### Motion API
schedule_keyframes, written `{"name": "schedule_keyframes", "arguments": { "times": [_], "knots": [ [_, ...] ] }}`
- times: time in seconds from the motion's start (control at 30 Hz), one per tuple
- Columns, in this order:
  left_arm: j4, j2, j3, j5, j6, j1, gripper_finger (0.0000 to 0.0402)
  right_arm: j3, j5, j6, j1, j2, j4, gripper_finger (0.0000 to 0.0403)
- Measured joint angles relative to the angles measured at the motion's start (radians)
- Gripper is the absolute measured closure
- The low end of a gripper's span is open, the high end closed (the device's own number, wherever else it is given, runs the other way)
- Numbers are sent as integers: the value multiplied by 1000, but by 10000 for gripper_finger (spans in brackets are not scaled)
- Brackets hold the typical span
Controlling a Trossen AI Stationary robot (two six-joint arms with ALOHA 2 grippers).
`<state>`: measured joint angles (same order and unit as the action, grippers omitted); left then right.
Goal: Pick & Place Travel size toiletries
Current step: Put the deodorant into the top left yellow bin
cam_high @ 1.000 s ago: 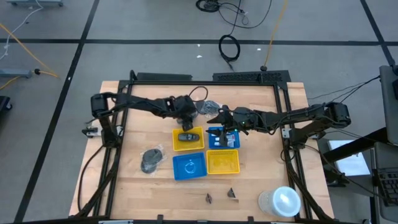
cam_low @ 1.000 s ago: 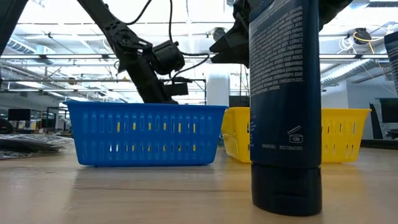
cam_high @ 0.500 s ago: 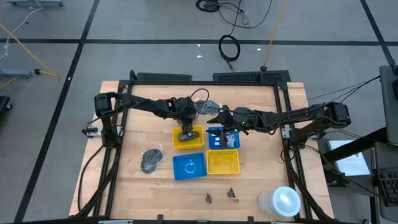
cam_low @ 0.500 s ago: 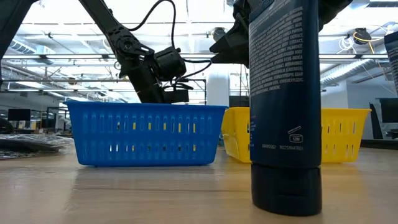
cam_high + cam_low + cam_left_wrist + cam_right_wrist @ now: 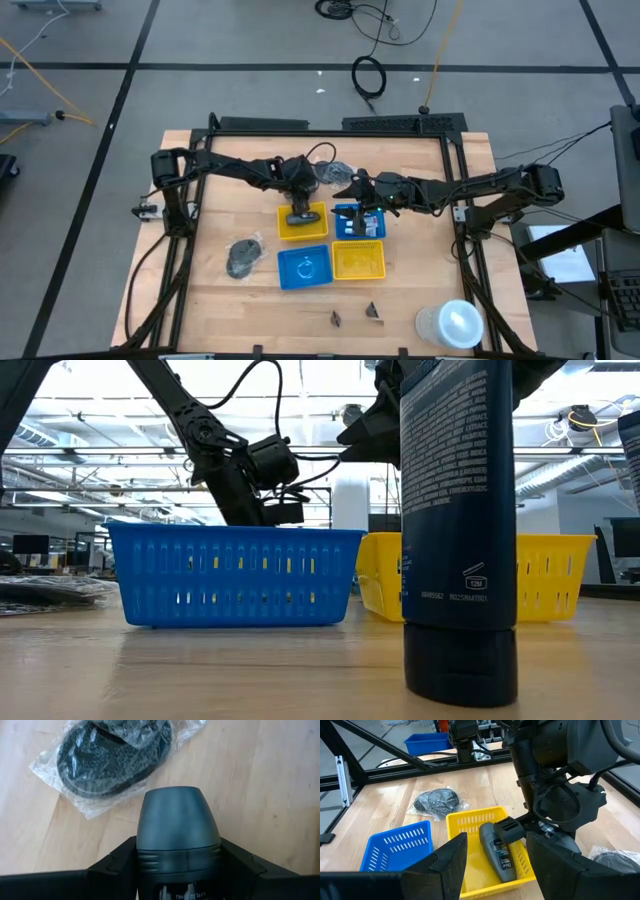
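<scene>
L gripper [image 5: 301,212] is down just behind the yellow tray [image 5: 283,235], approx 11 o'clock of table centre. Its jaws are partly closed on a dark toiletry bottle [image 5: 497,851] lying flat on the wood. In the left wrist view the fingers [image 5: 112,865] press both sides of the body, w/ the cap end sticking out past the tips.

R gripper [image 5: 362,212] hangs over the blue tray [image 5: 337,235] at 3 o'clock of the yellow one, jaws partly open, nothing held.

Bagged black item [image 5: 112,755] lies on the wood beyond the cap.
</scene>
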<state>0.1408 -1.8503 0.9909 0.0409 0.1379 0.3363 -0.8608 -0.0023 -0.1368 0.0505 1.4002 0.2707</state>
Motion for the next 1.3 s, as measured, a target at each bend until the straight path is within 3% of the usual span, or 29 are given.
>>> {"name": "schedule_keyframes", "arguments": {
  "times": [0.3,0.63,0.93,1.3],
  "knots": [
    [58,52,31,10,26,20,204,1,0,0,0,0,0,206],
    [175,260,36,-11,17,19,204,2,1,0,0,0,0,206],
    [256,430,36,-107,-39,-63,204,2,0,0,0,0,1,206],
    [269,445,35,-138,-100,-208,200,1,1,0,0,0,1,206]
  ]
}}
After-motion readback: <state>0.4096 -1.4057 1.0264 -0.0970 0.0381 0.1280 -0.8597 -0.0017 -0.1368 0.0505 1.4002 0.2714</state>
